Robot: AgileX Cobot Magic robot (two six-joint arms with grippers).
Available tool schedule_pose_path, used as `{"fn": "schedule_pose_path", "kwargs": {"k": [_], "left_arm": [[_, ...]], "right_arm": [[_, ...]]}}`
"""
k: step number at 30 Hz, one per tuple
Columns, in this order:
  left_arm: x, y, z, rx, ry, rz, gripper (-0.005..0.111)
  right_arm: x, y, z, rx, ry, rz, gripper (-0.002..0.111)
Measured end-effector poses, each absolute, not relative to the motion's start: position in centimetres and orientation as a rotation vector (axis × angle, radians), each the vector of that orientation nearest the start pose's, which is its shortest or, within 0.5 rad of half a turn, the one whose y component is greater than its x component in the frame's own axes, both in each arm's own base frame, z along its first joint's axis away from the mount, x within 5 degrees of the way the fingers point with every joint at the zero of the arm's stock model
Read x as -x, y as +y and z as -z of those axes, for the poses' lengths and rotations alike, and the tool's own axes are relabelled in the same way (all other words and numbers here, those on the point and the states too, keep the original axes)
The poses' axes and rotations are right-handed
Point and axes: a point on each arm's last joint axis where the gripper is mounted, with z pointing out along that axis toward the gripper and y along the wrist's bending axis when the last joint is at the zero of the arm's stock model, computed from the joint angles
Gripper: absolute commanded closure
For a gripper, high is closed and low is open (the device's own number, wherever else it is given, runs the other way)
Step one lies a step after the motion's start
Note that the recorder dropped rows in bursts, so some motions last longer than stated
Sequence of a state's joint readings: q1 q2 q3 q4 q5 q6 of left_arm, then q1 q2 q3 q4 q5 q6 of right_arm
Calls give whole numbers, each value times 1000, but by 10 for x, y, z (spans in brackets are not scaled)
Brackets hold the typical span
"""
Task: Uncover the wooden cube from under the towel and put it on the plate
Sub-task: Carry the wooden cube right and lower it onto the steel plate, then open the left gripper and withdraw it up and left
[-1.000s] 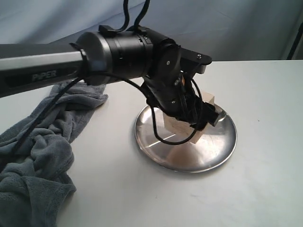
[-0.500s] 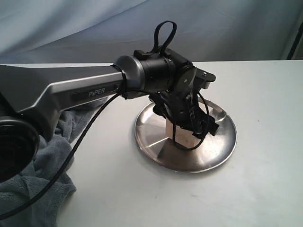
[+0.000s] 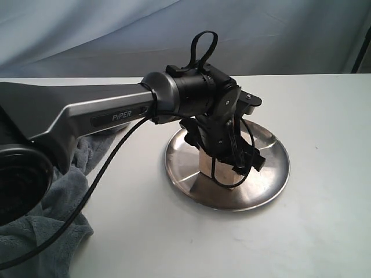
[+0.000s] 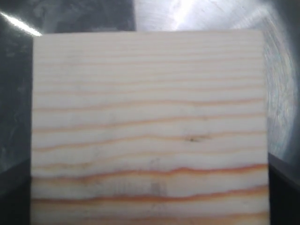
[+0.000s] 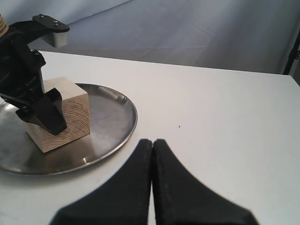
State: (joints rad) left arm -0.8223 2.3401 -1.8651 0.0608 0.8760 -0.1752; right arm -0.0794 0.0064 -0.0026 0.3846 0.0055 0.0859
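The pale wooden cube (image 3: 215, 171) stands on the shiny steel plate (image 3: 268, 174) at the table's middle. My left gripper (image 3: 232, 163) reaches down over it from the left and is shut on the cube, one black finger (image 5: 47, 115) pressed to its side. In the left wrist view the cube's grained face (image 4: 150, 103) fills the picture, with the plate (image 4: 211, 14) behind it. In the right wrist view the cube (image 5: 70, 123) rests flat on the plate (image 5: 108, 117). My right gripper (image 5: 152, 141) is shut on nothing, high over the bare table beside the plate. The dark-grey towel (image 3: 52, 223) lies bunched at the left.
The white table (image 3: 324, 116) stretches to the right of the plate. A blue-grey cloth backdrop (image 3: 278, 29) hangs behind the table. The left arm's thick link (image 3: 75, 113) and its black cable span the left side above the towel.
The left arm has swung lower and further in over the plate, and the cube has come down from a tilted, raised hold to sit flat on the plate.
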Motion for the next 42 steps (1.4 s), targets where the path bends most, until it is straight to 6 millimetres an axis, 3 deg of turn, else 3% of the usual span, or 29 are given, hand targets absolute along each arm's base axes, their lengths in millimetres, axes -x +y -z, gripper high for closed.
{"fn": "schedule_pose_path", "kwargs": {"k": [3,8,20,23,26,29,31,36,38,40,42], "left_arm": [[-338,-358,-138,-947,2681,145,29],[-338,-358,-138,-946,2679,146,13],[-339,-358,-143,-941,2673,149,10],[-338,-357,-165,-926,2635,176,10],[-334,-355,-202,-901,2566,224,10],[-332,-352,-221,-886,2528,249,11],[-331,-351,-231,-879,2512,260,20],[-339,-332,-237,-845,2566,210,80],[-347,-318,-236,-815,2616,169,96],[-354,-305,-234,-768,2662,140,107],[-362,-291,-233,-718,2714,110,106]], "right_arm": [[-56,-4,-213,-406,1445,-317,105],[-56,-4,-213,-406,1445,-317,105],[-56,-4,-213,-406,1445,-317,105],[-56,-4,-213,-406,1445,-317,105],[-56,-4,-213,-406,1445,-317,105],[-56,-4,-213,-406,1445,-317,105],[-56,-4,-213,-406,1445,-317,105],[-56,-4,-213,-406,1445,-317,105],[-56,-4,-213,-406,1445,-317,105],[-56,-4,-213,-406,1445,-317,105],[-56,-4,-213,-406,1445,-317,105]]}}
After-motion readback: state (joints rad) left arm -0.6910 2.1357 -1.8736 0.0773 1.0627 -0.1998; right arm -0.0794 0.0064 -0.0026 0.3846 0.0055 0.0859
